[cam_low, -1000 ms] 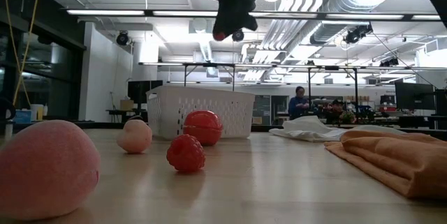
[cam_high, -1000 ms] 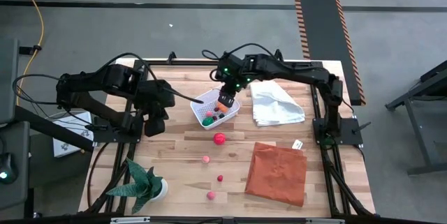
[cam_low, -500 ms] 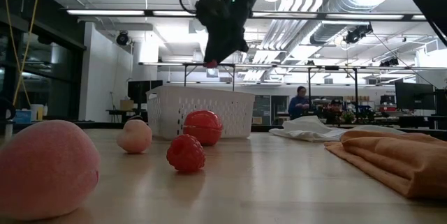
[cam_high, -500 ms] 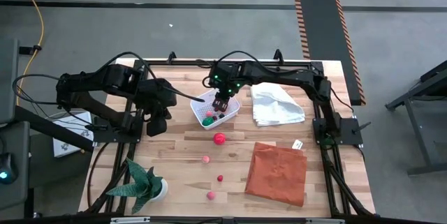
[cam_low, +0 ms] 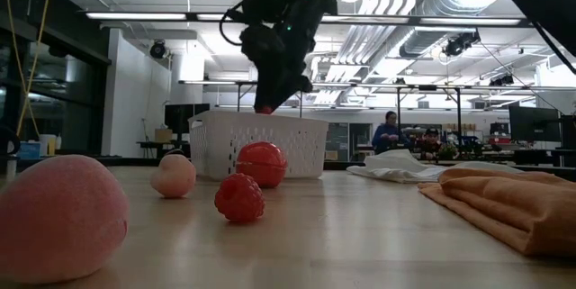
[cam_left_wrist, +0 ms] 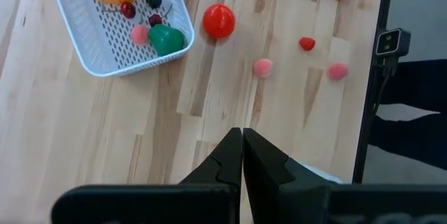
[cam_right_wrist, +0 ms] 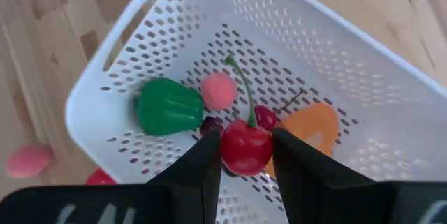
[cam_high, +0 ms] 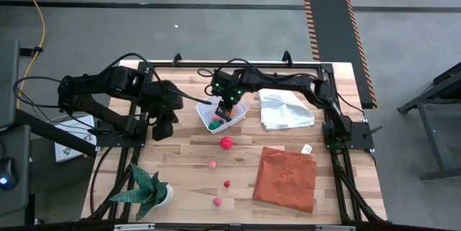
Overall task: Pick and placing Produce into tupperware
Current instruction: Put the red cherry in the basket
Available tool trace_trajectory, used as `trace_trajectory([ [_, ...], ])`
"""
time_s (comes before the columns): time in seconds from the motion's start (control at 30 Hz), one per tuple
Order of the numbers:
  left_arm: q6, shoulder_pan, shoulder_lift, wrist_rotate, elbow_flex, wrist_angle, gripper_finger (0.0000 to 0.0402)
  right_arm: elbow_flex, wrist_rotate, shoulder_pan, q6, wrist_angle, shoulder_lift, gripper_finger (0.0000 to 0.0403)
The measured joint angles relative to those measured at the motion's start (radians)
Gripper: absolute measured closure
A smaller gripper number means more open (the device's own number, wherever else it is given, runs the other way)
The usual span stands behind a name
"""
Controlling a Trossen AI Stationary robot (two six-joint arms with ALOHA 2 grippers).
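Note:
The white perforated tub (cam_high: 222,114) stands on the table at the far middle. It holds a green pepper (cam_right_wrist: 167,105), a pink ball (cam_right_wrist: 218,90), an orange piece (cam_right_wrist: 316,130) and dark cherries (cam_right_wrist: 265,116). My right gripper (cam_high: 227,106) hangs just above the tub, shut on a red cherry (cam_right_wrist: 245,148). It also shows in the low view (cam_low: 266,105). A red ball (cam_high: 227,142), a pink piece (cam_high: 212,164), a small red berry (cam_high: 227,183) and another pink piece (cam_high: 217,201) lie on the table. My left gripper (cam_left_wrist: 242,140) is shut and empty, left of the tub. My right gripper pinches the red cherry's round body (cam_right_wrist: 245,155) between its two fingers (cam_right_wrist: 206,161), from above, pointing down. The cherry is lifted clear over the tub's inside. Its green stem (cam_right_wrist: 244,91) sticks out beyond the fingertips.
A white cloth (cam_high: 284,109) lies right of the tub and an orange cloth (cam_high: 286,178) at the near right. A green potted plant (cam_high: 149,191) stands at the near left. Bare wood lies between the tub and the near edge, around the loose produce.
My right gripper has gone toward the table's left edge and down, from above the tub's right side to low over its inside, keeping the red cherry in its hold.

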Motion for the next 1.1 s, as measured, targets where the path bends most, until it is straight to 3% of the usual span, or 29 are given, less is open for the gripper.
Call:
trace_trajectory([
  [1.1,0.000,0.000,0.000,0.000,0.000,0.001,0.0399,0.000,0.001,0.015,0.021,0.030,0.053,0.0296],
])
